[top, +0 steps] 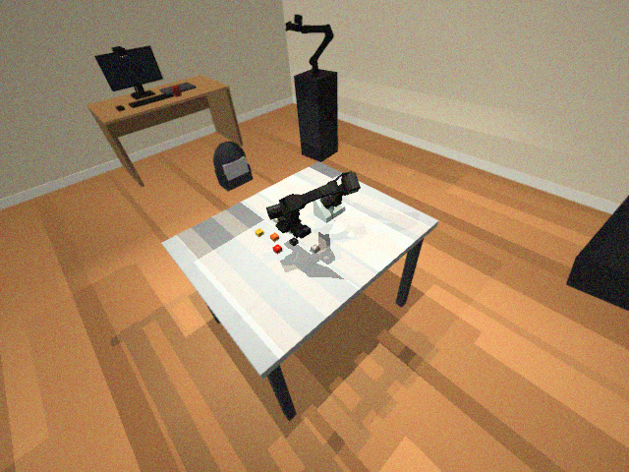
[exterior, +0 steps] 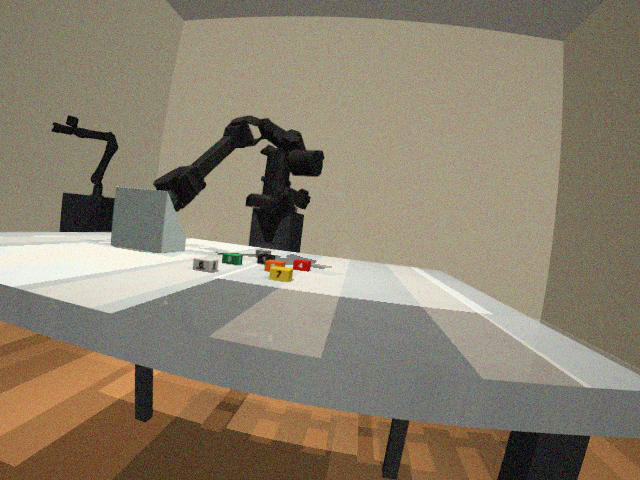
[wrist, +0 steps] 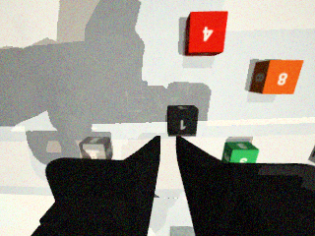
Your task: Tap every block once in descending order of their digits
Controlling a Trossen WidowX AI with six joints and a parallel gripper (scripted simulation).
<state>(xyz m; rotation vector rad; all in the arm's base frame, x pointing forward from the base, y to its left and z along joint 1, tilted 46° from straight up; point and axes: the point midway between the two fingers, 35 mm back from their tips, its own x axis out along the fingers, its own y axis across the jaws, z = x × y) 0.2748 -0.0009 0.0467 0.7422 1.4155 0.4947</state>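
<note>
In your wrist view, reading left to right, the grey block (wrist: pixel 94 147) shows no legible digit, the black block (wrist: pixel 182 120) reads 1, the red block (wrist: pixel 206 32) reads 4, the green block (wrist: pixel 240 151) is too blurred to read, and the orange block (wrist: pixel 280 77) reads 8. Your gripper (wrist: pixel 168 141) hangs above the table with its fingers only narrowly parted and nothing between them; the tips point at the black block, just short of it. The exterior view adds what the wrist misses: a yellow block (exterior: pixel 280 273) marked 7, nearest that camera, and a pale wedge-shaped base (exterior: pixel 146 220) at the left. From the top you see the white table (top: pixel 244 315) on a wooden floor, a desk (top: pixel 157 109) with a monitor (top: pixel 129 68), and a dark pedestal (top: pixel 315 114) by the wall.
</note>
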